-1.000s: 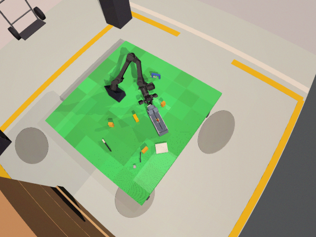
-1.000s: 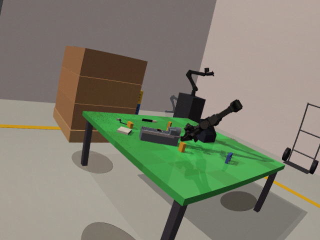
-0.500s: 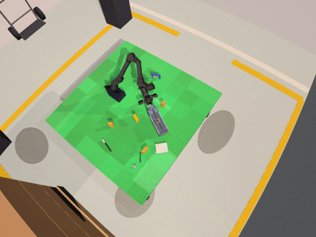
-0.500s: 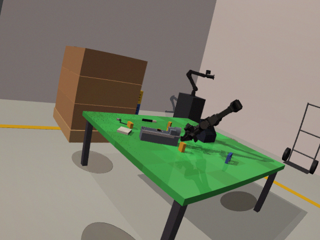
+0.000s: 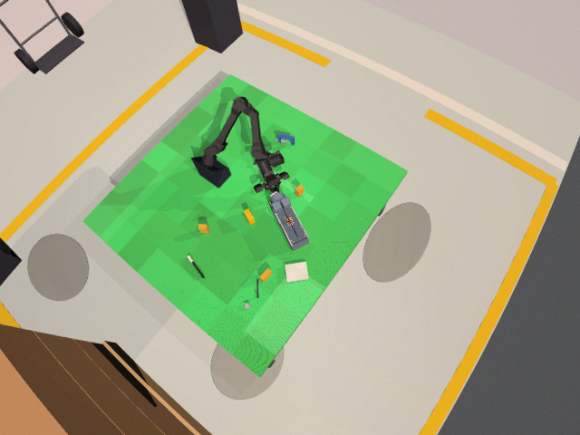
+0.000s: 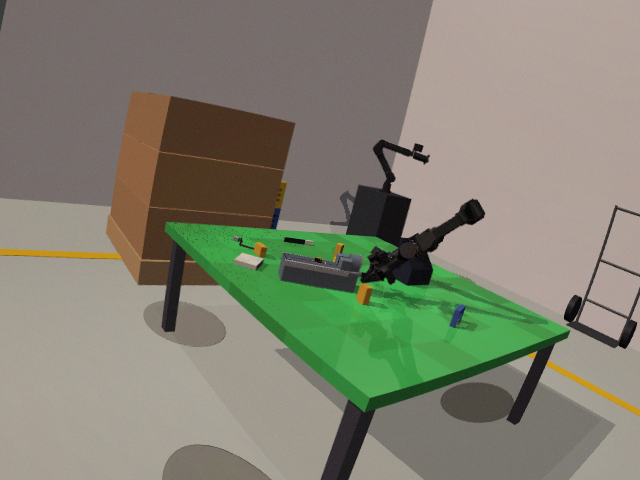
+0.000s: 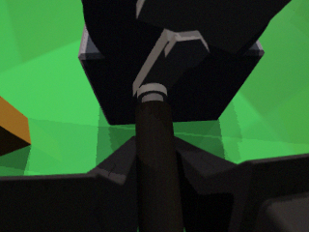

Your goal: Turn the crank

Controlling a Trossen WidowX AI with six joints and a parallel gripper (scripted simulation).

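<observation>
The grey machine [image 5: 296,239] [image 6: 316,277] is a long box on the green table; in the wrist view its dark end face [image 7: 193,92] is in front of me. The slide's small red pointer [image 5: 289,220] shows about midway along its top; whether it is level with the brass marks is too small to tell. A pale crank arm [image 7: 152,65] slants down to the dark round handle [image 7: 154,169]. My gripper [image 7: 152,142] [image 5: 274,189] [image 6: 363,277] is shut on the crank handle at the machine's near end, one finger on each side of it.
An orange block [image 5: 299,190] [image 6: 364,294] [image 7: 12,127] stands close beside the gripper. A yellow-orange block [image 5: 249,217] is on the machine's other side. A white box [image 5: 296,272] [image 6: 248,261] lies beyond the machine's far end. A blue bracket [image 5: 285,138] [image 6: 457,315] stands near the arm.
</observation>
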